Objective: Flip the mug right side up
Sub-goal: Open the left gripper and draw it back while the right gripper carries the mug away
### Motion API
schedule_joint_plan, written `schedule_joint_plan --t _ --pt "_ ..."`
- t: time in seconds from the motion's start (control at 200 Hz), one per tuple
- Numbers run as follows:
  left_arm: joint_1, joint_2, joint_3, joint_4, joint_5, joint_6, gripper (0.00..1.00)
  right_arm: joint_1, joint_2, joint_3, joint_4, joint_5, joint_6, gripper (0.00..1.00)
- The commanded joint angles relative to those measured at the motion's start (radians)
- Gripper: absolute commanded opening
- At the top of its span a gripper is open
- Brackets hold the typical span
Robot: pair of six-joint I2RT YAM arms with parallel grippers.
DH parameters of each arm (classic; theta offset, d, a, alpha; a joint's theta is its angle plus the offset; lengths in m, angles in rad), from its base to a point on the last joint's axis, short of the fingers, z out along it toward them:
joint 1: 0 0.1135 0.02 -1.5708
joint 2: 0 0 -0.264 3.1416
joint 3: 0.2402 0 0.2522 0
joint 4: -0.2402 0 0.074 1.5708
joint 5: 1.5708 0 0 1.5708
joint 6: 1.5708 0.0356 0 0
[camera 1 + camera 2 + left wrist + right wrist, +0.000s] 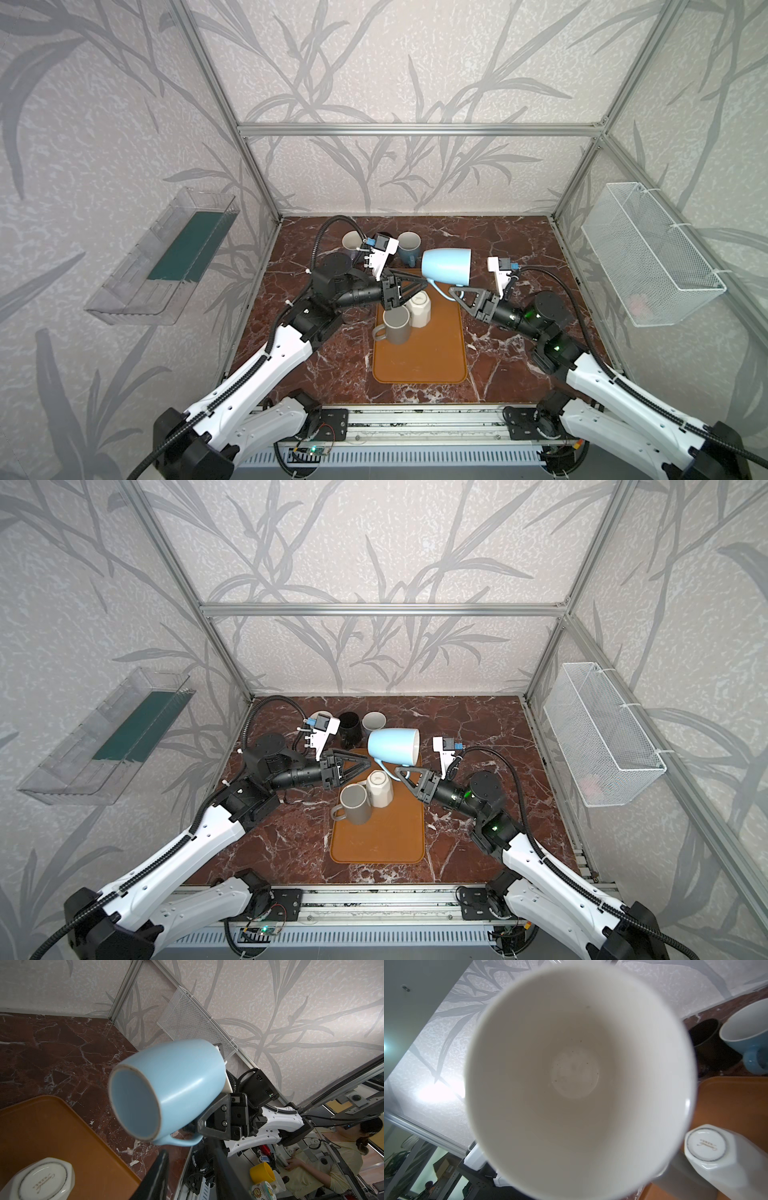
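right gripper [456,293] is clamping the blue mug [448,266] by its handle, holding it sideways in the air over the far end of the tray [419,357], likely to finish tipping it upright, while left gripper [422,284] is sitting parted and empty beside its base.

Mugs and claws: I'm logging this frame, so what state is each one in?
Light blue mug: airborne, on its side.
Right claw: shut on its handle.
Left claw: open, empty.
Grey mug: upside down on tray.
White mug: upside down on tray.
Black mug: upright.
Blue-grey mug: upright.
Far-left mug: upright.
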Motion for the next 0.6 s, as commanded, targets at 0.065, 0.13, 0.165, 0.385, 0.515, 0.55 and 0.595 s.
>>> schedule_joint_plan --t 0.065,0.13,0.165,0.385,0.515,0.55,0.595 --pt "0.007 -0.049 -0.010 -0.097 -0.066 0.072 0.39 -0.022 -0.024 -0.005 0.019 0.035 -0.054 0.00" --pt "0.007 -0.066 -0.025 -0.117 -0.093 0.081 0.39 -0.033 -0.021 -0.010 0.016 0.035 -0.063 0.00" --pt "0.007 -0.075 -0.033 -0.118 -0.100 0.084 0.39 -0.040 -0.018 -0.011 0.013 0.033 -0.068 0.00" --pt "0.007 -0.097 -0.057 -0.179 -0.164 0.100 0.39 -0.062 0.004 0.021 -0.089 0.065 -0.147 0.00" --pt "0.008 -0.112 -0.071 -0.188 -0.191 0.094 0.39 -0.079 0.028 0.049 -0.139 0.082 -0.186 0.00" --pt "0.008 -0.116 -0.072 -0.201 -0.204 0.097 0.39 -0.084 0.034 0.058 -0.160 0.091 -0.200 0.00" --pt "0.007 -0.118 -0.067 -0.226 -0.227 0.104 0.39 -0.087 0.043 0.073 -0.189 0.104 -0.222 0.00"
